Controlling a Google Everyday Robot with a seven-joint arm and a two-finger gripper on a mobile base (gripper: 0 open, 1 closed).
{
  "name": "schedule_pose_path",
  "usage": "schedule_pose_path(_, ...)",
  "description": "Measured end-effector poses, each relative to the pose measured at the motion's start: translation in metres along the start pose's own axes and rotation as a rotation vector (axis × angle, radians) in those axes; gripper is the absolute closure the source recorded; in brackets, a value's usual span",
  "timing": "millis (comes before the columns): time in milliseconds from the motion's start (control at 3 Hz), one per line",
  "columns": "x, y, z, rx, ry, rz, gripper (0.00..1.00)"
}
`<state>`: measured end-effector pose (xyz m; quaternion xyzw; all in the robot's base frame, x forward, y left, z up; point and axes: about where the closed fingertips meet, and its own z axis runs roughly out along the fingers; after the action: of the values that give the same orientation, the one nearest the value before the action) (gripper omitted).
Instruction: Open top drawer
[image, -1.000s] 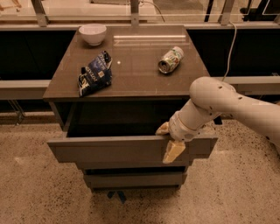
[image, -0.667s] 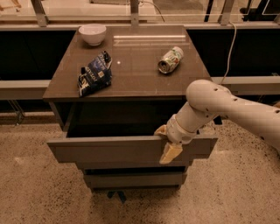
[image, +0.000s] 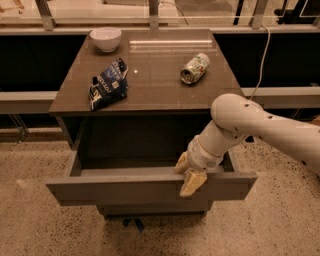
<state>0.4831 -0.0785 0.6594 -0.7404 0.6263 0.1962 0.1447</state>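
The top drawer (image: 125, 187) is pulled well out from the brown cabinet; its flat grey-brown front faces me and its grey inside shows. My gripper (image: 187, 175) sits at the front panel's top edge, right of centre. One yellowish finger (image: 192, 183) hangs down the outside of the panel, the other (image: 181, 162) sits on the inner side, so the fingers straddle the panel's rim. The white arm (image: 260, 125) comes in from the right.
On the cabinet top (image: 150, 80) lie a white bowl (image: 105, 38) at back left, a dark blue chip bag (image: 108, 84) at left and a tipped can (image: 195, 68) at right. A lower drawer front (image: 150, 209) shows under the open one. Speckled floor lies all around.
The drawer has come further out toward me, and the gripper has moved with its front panel, slightly left and forward.
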Motion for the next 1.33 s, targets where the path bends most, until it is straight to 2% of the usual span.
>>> schedule_pose_path(333,-0.019,0.034,-0.012,-0.004,-0.023,0.004,0.41)
schedule_pose_path(667,-0.041,0.068,-0.032,0.031,-0.055,-0.002,0.17)
schedule_pose_path(1000,-0.049,0.078,-0.042,0.062,-0.067,-0.01,0.0)
schedule_pose_path(1333,-0.039,0.063,-0.044,0.106,-0.058,0.005,0.0)
